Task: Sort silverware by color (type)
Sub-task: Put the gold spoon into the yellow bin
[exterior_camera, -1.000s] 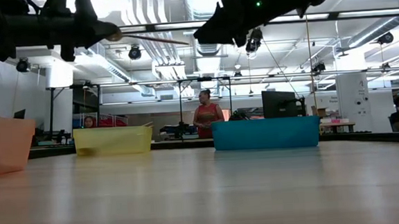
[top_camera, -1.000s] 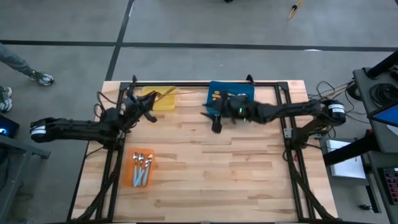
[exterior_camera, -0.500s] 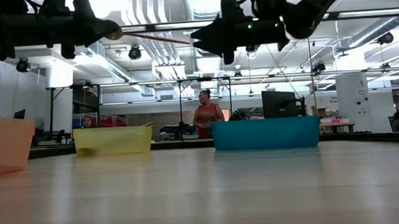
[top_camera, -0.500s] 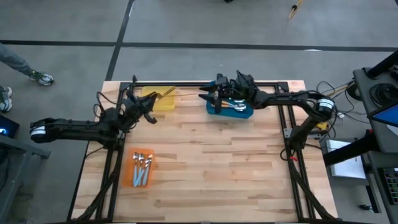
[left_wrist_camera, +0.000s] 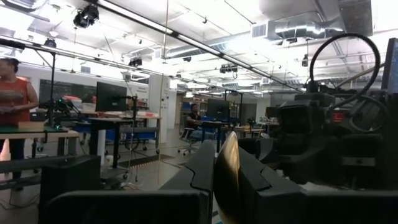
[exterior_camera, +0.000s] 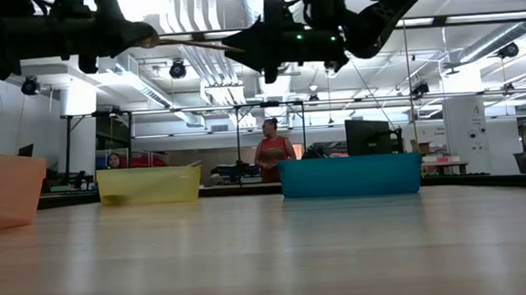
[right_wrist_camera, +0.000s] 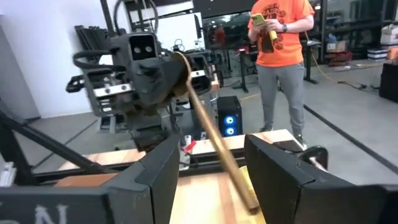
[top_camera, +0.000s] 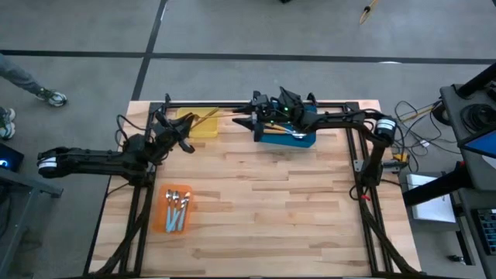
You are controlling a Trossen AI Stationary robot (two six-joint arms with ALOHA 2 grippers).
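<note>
My left gripper (top_camera: 183, 133) hangs high above the table beside the yellow tray (top_camera: 203, 129), shut on a gold spoon (top_camera: 208, 115). The spoon's thin handle (exterior_camera: 193, 45) reaches out toward the table's right. My right gripper (top_camera: 253, 121) stands open at the handle's free end. In the right wrist view the handle (right_wrist_camera: 214, 134) runs into the gap between my right fingers (right_wrist_camera: 155, 168); no touch shows. Spoons (top_camera: 178, 208) lie in the orange tray (top_camera: 165, 218), and a spoon (top_camera: 291, 133) lies in the blue tray (top_camera: 304, 139). My left gripper pinches the gold spoon's bowl end (left_wrist_camera: 227, 163) between its two fingers, the bowl standing edge-on in the gap. The fingers come from the table's left, about level. The spoon is lifted clear, its handle (right_wrist_camera: 199, 102) sticking out past the fingertips toward my right gripper.
The yellow tray and the blue tray stand at the table's far edge, and the orange tray lies near the left front. A black frame (top_camera: 356, 155) runs round the table. Bare wood (top_camera: 271, 201) fills the middle. A person in an orange shirt (right_wrist_camera: 280, 37) stands beyond the table.
My right gripper has swung from above the table's middle, in front of the blue tray, toward the far edge and leftward, tipping to about level, until its open fingers stand around the free end of the gold spoon's handle. My left gripper has kept the spoon in place.
</note>
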